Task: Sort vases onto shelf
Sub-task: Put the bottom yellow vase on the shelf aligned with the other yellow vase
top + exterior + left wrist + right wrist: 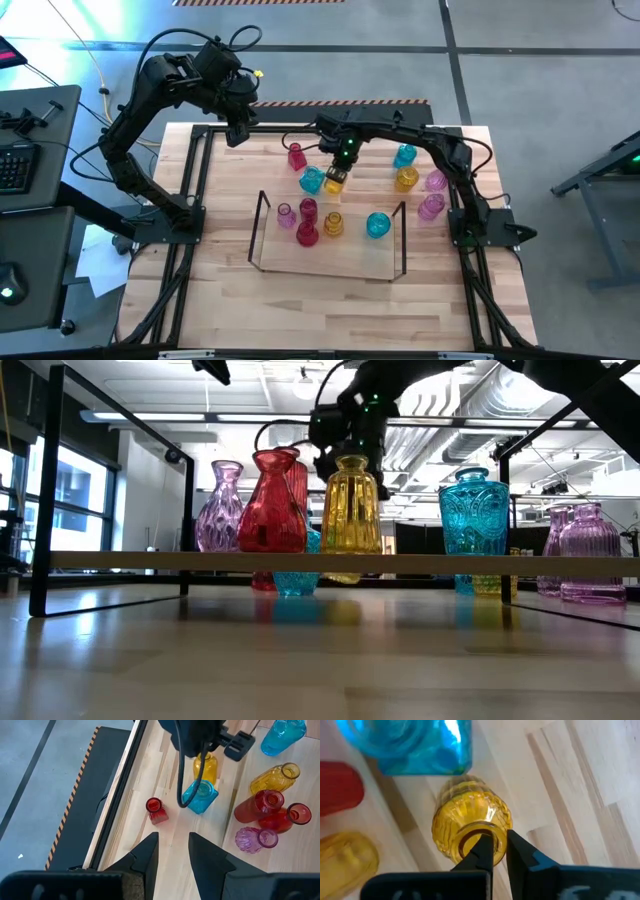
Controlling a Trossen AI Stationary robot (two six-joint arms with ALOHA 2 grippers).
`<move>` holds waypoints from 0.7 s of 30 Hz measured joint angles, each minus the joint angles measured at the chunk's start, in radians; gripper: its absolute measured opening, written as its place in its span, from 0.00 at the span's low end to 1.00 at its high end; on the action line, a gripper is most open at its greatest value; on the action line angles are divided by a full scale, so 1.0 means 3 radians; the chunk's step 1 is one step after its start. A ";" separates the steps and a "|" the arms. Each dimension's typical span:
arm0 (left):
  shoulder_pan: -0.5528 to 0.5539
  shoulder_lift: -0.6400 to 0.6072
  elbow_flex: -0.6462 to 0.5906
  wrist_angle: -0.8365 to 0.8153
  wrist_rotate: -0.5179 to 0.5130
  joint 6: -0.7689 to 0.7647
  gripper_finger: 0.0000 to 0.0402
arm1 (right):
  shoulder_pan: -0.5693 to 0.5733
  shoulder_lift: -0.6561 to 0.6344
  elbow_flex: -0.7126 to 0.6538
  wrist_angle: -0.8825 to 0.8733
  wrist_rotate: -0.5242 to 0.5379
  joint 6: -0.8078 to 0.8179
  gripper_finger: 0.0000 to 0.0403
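pale wood table (330,300), grey floor (560,80), ceiling ducts (470,405)

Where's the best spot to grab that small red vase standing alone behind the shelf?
Probably the rim of the red vase, coming straight down from above. It stands upright with its mouth open upward, so one finger could go inside the neck and one outside, as the right gripper does on the yellow vase.

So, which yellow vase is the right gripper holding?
The yellow vase behind the shelf, beside the cyan vase; the right gripper pinches its rim.
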 joint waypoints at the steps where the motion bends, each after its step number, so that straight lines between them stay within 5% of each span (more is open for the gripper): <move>1: 0.0000 0.0000 0.0000 0.0000 0.0000 0.0000 0.25 | 0.0001 -0.0002 0.0047 -0.0073 0.0005 -0.0006 0.01; 12: 0.0000 0.0000 0.0000 0.0001 0.0000 -0.0001 0.25 | 0.0052 -0.0012 0.1300 -0.1097 0.0330 -0.0001 0.01; 17: 0.0001 0.0000 0.0000 0.0009 0.0000 -0.0001 0.25 | 0.0170 -0.0395 0.1161 -0.0949 0.0066 0.0307 0.01; 21: 0.0000 0.0000 0.0000 0.0065 0.0001 0.0000 0.25 | 0.0395 -0.0508 0.1192 -0.1054 0.0204 0.0520 0.01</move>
